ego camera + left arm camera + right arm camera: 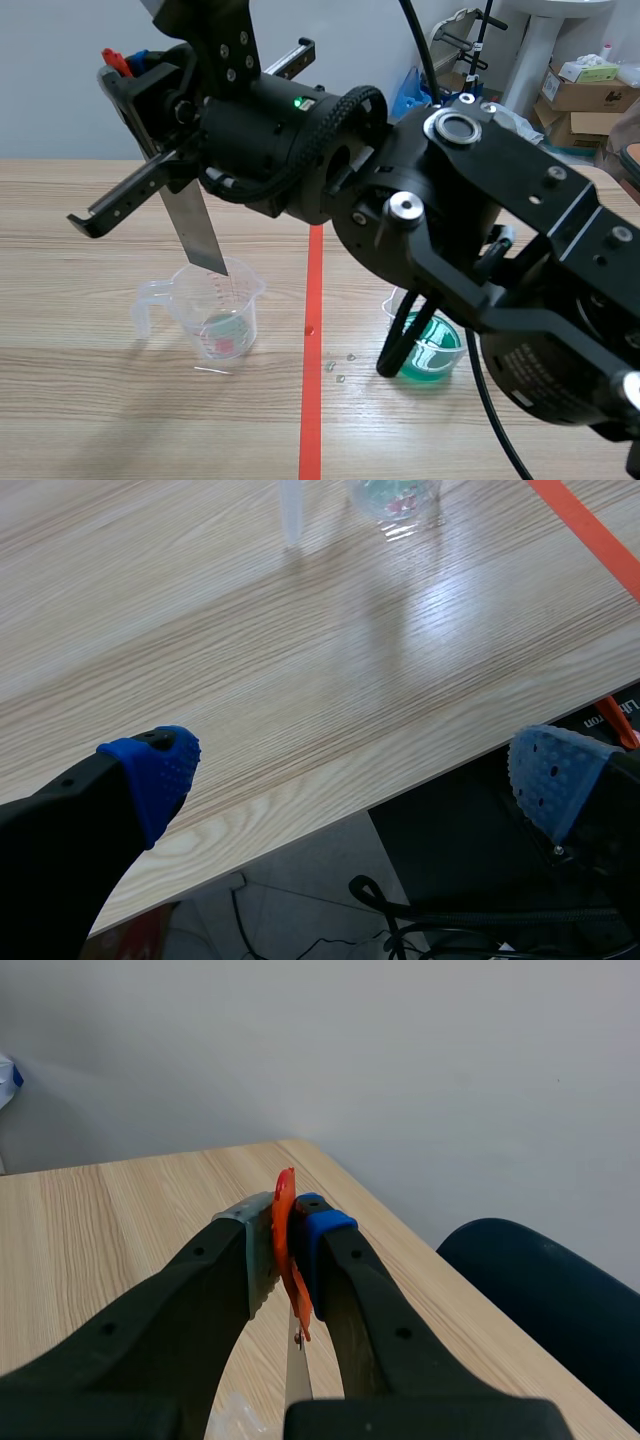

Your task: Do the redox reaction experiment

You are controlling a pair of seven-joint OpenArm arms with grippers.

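My right gripper (128, 68) reaches across from the right and hangs high over the table's left half. It is shut on the orange-red top (287, 1250) of a grey metal strip (200, 225), which hangs down with its lower end at the mouth of a clear measuring cup (215, 315). A little green liquid lies in the cup. A second clear beaker (435, 352) of green liquid stands right of the tape line, partly hidden by the right arm. My left gripper (352, 775) is open above the table's near edge, with nothing between its blue pads (155, 770).
An orange-red tape line (312, 340) runs down the table's middle, with a few droplets (340, 368) beside it. Cardboard boxes (585, 90) stand behind the table at the right. A dark blue chair (540, 1290) sits past the table's corner.
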